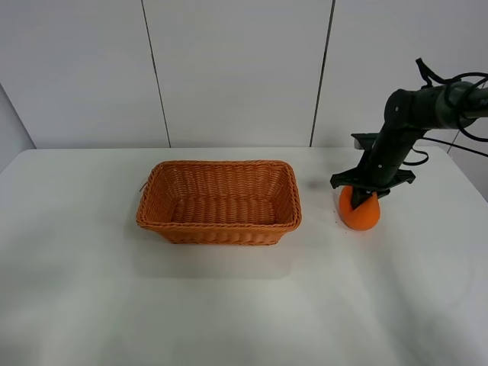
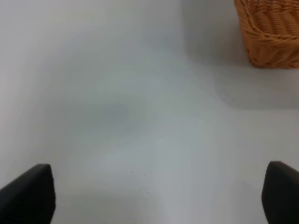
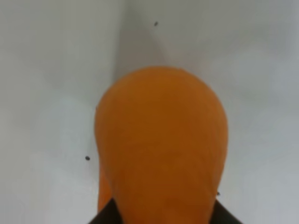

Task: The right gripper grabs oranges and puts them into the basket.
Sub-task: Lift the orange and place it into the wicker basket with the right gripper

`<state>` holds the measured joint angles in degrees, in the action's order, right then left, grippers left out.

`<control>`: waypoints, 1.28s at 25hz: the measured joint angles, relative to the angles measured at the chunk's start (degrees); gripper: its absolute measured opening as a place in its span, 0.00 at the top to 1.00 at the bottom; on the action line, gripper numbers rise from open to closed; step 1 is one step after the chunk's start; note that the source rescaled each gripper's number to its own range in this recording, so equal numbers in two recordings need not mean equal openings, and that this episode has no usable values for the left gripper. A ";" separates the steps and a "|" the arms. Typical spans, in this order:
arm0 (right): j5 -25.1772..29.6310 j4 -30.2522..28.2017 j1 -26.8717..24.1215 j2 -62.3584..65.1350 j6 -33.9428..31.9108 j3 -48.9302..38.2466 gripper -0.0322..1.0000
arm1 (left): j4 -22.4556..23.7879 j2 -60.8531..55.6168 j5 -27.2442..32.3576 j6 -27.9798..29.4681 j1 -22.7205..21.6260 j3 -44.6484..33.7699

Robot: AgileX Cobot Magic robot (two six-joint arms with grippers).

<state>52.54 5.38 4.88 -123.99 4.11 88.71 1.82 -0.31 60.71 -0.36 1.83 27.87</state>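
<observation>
The orange (image 1: 360,216) is a bright, even orange. At nine o'clock from it, the basket (image 1: 221,232) is orange-brown wicker in a tight woven pattern (braided along the rim). The right gripper (image 1: 364,202) is black, as is the left gripper (image 2: 156,193). The table (image 1: 229,305) is plain white with tiny dark specks, and the wall (image 1: 229,69) is pale grey with thin dark seams.

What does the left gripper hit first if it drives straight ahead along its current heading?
Probably bare table; the left gripper is open and the basket sits off that line. Depth unclear.
</observation>
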 joint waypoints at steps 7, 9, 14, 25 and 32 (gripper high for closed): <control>8.12 -1.73 0.00 8.07 0.11 6.87 0.97 | 0.00 0.00 0.00 0.00 0.00 0.00; 10.19 -1.73 0.00 10.34 0.24 9.26 0.97 | 0.00 0.00 0.00 0.00 0.00 0.00; 15.86 -2.00 0.57 11.69 0.24 14.35 0.97 | 0.00 0.00 0.00 0.00 0.00 0.00; 15.39 -2.85 19.72 11.54 -2.03 23.94 0.97 | 0.00 0.00 0.00 0.00 0.00 0.00; 6.62 -4.55 30.81 4.37 -4.58 24.33 0.97 | 0.00 0.00 0.00 0.00 0.00 0.00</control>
<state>59.16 0.83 35.69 -119.62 -0.48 113.04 1.82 -0.31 60.71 -0.36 1.83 27.87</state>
